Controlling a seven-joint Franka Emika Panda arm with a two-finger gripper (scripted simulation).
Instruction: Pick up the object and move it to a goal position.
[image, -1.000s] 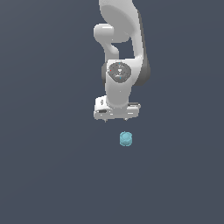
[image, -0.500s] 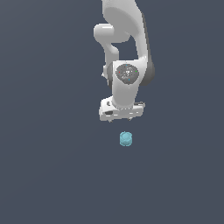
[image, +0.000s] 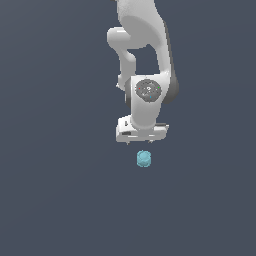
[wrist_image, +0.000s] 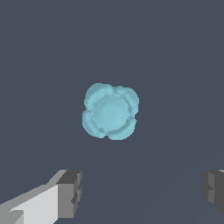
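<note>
Tool (wrist_image: 141, 192) (splayed) above bumpy teal lump (wrist_image: 110, 111)

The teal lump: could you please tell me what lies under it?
The teal lump rests on plain dark grey ground; nothing else shows around it. The patch directly beneath it is covered. The open gripper hangs above, not touching.

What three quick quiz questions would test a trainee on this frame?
1. True or false: the gripper already holds the teal object.
2. In the wrist view, the object is: A) pinched between the fingers, B) clear of both fingers, C) hidden.
3. Fill in: the jaws stand ____.

Key: 1 false, it lies apart from the gripper on the dark surface. 2 B. 3 open.
</note>
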